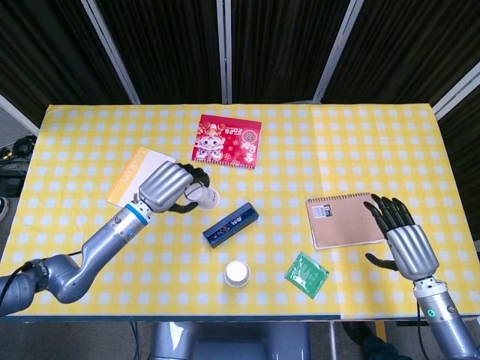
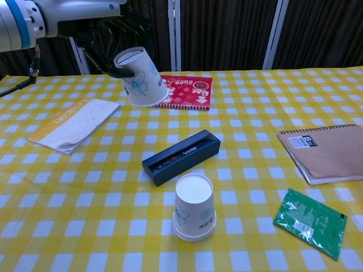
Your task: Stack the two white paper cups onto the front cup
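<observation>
Your left hand (image 2: 116, 42) grips a white paper cup (image 2: 139, 76) from the left, fingers wrapped round its closed base. The cup hangs clear of the table (image 1: 90, 120), upside down and tilted, rim towards the right. That leaves the open mouth free to drop over another cup. In the head view the same hand (image 1: 166, 187) and cup (image 1: 199, 196) sit over the left-centre of the cloth, well apart from the front edge.

The front cup (image 2: 194, 215) stands inverted, rim down, near the middle of the front edge, so its closed base is the landing surface. Only these two cups can be made out; a second loose cup is not visible, unless it is nested in the one you hold, which cannot be told.

The dark blue box (image 2: 181, 156) lies diagonally just behind the front cup, between it and the carried cup. Judged from this, your path should pass over the box, and the tilt needs levelling before you lower.

Your right hand (image 1: 401, 236) holds nothing, fingers spread, hovering at the front right corner just beside the brown notebook (image 1: 346, 220) and out of the way. The green packet (image 1: 306, 274) lies right of the front cup. The red calendar (image 1: 227, 140) and an orange-edged booklet (image 1: 135, 172) lie towards the back left.
</observation>
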`<state>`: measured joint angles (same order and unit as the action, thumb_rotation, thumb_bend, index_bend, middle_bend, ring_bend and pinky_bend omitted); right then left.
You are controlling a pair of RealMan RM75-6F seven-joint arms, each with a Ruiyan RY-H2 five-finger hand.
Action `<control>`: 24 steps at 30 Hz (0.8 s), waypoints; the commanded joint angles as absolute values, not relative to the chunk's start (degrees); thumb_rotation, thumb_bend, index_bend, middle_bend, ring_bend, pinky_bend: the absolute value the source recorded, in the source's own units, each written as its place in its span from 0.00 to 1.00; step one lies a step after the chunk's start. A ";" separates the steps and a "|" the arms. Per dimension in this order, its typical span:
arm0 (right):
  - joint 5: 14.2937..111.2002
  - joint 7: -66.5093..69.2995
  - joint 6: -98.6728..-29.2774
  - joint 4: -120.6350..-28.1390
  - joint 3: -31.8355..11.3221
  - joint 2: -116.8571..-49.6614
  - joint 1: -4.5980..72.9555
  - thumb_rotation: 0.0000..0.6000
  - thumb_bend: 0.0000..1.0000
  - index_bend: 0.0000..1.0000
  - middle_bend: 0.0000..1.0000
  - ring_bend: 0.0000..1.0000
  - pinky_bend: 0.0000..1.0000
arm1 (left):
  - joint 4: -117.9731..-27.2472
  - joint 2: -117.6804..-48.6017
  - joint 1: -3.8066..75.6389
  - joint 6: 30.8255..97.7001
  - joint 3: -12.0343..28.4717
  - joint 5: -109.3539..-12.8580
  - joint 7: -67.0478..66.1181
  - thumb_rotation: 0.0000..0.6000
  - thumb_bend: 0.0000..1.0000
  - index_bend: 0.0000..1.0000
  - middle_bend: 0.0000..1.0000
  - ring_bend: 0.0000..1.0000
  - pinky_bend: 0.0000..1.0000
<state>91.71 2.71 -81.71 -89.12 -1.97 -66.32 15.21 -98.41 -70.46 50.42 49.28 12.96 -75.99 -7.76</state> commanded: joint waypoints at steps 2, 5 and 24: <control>91.93 2.69 -82.10 -89.36 -2.08 -66.12 14.98 1.00 0.00 0.00 0.00 0.00 0.00 | -104.43 -67.18 48.93 50.81 8.34 -86.55 -4.41 1.00 0.34 0.44 0.43 0.40 0.52; 91.95 2.96 -82.36 -89.48 -2.25 -65.91 14.81 1.00 0.00 0.00 0.00 0.00 0.00 | -106.26 -66.95 49.27 50.73 6.49 -90.93 -4.45 1.00 0.34 0.44 0.43 0.40 0.52; 91.72 5.14 -83.81 -89.72 -3.40 -64.73 13.99 1.00 0.00 0.00 0.00 0.00 0.00 | -106.78 -74.51 52.71 47.61 3.72 -98.42 -14.60 1.00 0.34 0.41 0.42 0.40 0.52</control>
